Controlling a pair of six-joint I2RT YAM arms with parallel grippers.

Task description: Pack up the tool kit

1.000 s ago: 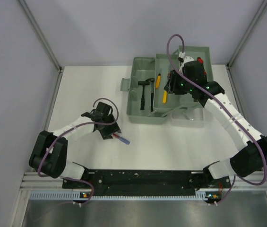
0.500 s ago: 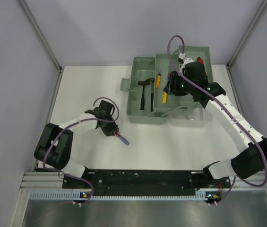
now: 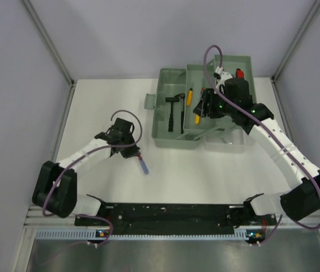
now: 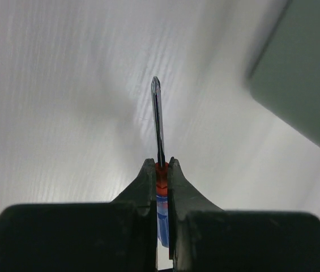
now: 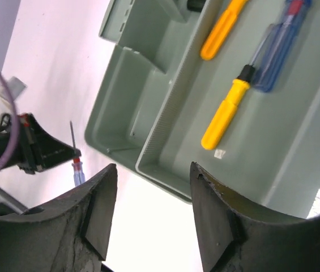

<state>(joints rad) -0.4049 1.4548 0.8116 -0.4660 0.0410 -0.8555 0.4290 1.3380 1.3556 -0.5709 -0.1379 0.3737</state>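
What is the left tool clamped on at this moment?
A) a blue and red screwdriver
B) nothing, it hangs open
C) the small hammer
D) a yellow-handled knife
A: in the left wrist view the left tool is shut on the red collar of the screwdriver, with the blue handle between the fingers and the shaft pointing away.
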